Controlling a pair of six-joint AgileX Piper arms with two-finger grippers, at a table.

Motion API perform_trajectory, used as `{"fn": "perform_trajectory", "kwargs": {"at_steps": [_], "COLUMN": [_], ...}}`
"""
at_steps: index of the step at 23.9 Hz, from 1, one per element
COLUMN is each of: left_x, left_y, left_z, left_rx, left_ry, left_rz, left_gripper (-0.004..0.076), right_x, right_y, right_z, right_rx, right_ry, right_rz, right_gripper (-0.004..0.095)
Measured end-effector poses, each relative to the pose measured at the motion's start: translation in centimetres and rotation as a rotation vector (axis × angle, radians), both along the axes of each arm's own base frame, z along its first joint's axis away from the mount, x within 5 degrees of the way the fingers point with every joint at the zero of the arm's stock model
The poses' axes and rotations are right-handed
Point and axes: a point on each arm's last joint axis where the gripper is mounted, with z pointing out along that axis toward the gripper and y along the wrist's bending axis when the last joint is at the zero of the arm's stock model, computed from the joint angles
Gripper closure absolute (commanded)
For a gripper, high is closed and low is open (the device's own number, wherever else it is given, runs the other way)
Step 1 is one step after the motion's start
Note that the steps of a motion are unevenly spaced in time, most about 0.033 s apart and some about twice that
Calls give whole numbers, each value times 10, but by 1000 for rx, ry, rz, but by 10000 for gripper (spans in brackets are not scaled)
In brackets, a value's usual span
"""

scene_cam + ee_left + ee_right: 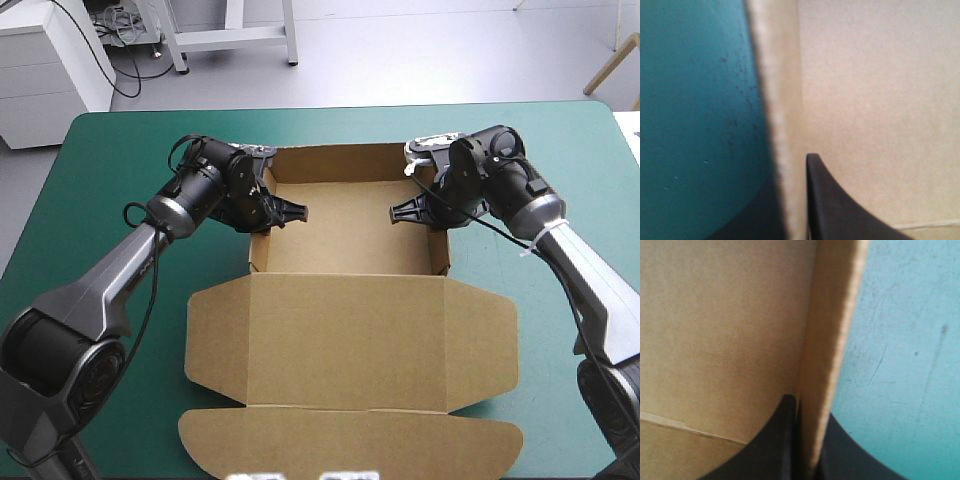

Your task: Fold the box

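Progress: box [350, 245] mostly formed, walls up, lid flat. Both clamped tight: left gripper [795, 200] w/ one side wall btwn its fingers, right gripper [807, 440] w/ opp. wall. Prob only final tucks left.

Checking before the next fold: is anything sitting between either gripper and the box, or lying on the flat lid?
Nothing visible. The left gripper and the right gripper each clamp one side of the box, board between the fingers, and the lid carries nothing.
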Motion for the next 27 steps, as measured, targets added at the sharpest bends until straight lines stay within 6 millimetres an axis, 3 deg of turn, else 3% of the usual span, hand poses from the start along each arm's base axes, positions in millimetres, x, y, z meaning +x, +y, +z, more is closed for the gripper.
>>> {"fn": "perform_trajectory", "kwargs": {"at_steps": [4, 8, 12, 16, 17, 19, 20, 23, 25, 27], "left_x": [7, 9, 13, 16, 17, 18, 18, 19, 20, 21], "left_y": [-6, -7, -6, -7, -7, -7, -7, -10, -12, -14], "left_z": [-20, -26, -34, -40, -41, -43, -44, -48, -49, -49], "left_rx": [4, 13, 52, 69, 70, 74, 77, 59, 47, 40], "left_ry": [57, 67, 72, 76, 75, 75, 76, 83, 84, 83], "left_rz": [-1, -2, -6, -7, -8, -17, -23, -31, -34, -35], "left_gripper": [734, 734, 734, 721, 707, 606, 479, 275, 188, 176], "right_x": [6, 13, 27, 34, 34, 35, 35, 36, 37, 37], "right_y": [-3, -1, 6, 9, 9, 9, 9, 11, 12, 12], "right_z": [-18, -30, -56, -68, -69, -69, -69, -69, -69, -69], "right_rx": [-6, -13, -12, -13, -11, -14, -16, -4, 6, 8], "right_ry": [32, 56, 98, 108, 107, 105, 103, 93, 84, 77], "right_rz": [-17, -17, -18, -19, -20, -16, -13, -6, -3, 1], "right_gripper": [908, 908, 908, 850, 812, 645, 474, 211, 65, 0]}}
